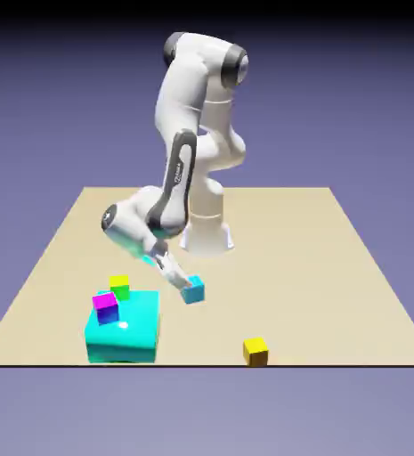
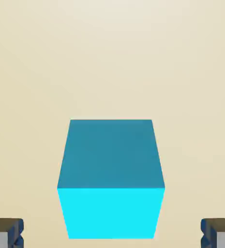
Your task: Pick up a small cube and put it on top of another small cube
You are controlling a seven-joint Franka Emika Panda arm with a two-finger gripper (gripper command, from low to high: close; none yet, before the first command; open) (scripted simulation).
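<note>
The small cyan-blue cube [image 1: 192, 289] rests on the tan table, just to the exterior view's right of the large cyan block. My gripper [image 1: 180, 276] slants down over it from the upper left. In the hand view the cube [image 2: 111, 179] fills the lower middle, and the gripper [image 2: 112, 236] is open around it. The two grey fingertips [image 2: 6, 233] sit far out at the bottom corners, well apart from the cube's sides. A small yellow cube [image 1: 256, 351] lies alone near the table's front edge.
A large cyan block [image 1: 125, 331] stands at the front left. A magenta-and-blue cube [image 1: 106, 306] sits on its top. A green-and-yellow cube [image 1: 119, 285] shows at its back edge. The robot's base [image 1: 207, 233] stands behind.
</note>
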